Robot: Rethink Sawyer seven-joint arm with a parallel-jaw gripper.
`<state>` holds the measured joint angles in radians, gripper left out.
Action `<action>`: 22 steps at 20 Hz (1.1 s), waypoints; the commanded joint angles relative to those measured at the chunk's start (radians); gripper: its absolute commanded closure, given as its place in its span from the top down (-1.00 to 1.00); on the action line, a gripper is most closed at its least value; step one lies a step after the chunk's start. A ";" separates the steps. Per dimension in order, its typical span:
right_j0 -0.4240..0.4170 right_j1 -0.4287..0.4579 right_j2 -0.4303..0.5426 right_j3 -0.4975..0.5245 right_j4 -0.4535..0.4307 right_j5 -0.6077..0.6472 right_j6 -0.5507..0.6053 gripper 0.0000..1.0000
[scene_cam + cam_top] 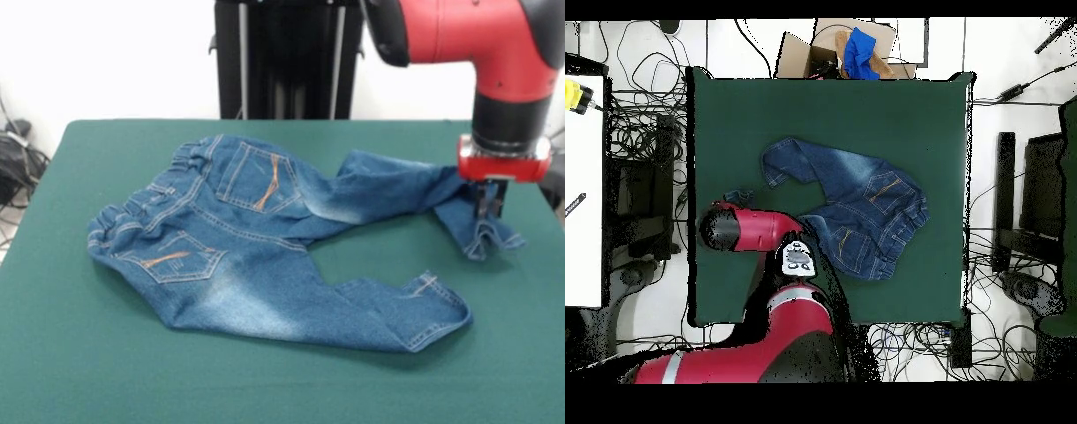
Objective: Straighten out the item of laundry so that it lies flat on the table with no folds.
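The item of laundry point(256, 256), a small pair of blue jeans, lies back side up on the green table point(106, 353), waistband to the left and both legs running right. The near leg lies on the cloth with a bend near its cuff point(433, 305). The far leg stretches right to my gripper point(490, 205), which is shut on it just above the cuff; the cuff end droops crumpled beneath the fingers. In the overhead view the jeans point(865, 205) sit mid-table point(765, 110), and the red arm point(755, 228) hides the gripper.
The far leg ends close to the table's right edge in the front view. Cables point(18, 163) lie off the left side. Overhead, a cardboard box point(850, 50) with blue cloth sits beyond the top edge and a white desk point(583, 190) stands at the left.
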<state>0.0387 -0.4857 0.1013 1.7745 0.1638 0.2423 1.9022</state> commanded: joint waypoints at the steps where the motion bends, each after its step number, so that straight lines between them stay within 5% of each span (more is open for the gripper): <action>1: 0.046 -0.017 0.056 0.033 0.089 0.115 0.228 -1.00; 22: 0.172 -0.108 -0.036 -0.029 0.206 0.316 0.299 -1.00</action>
<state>0.1892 -0.5625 0.0764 1.7682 0.2928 0.4399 1.9022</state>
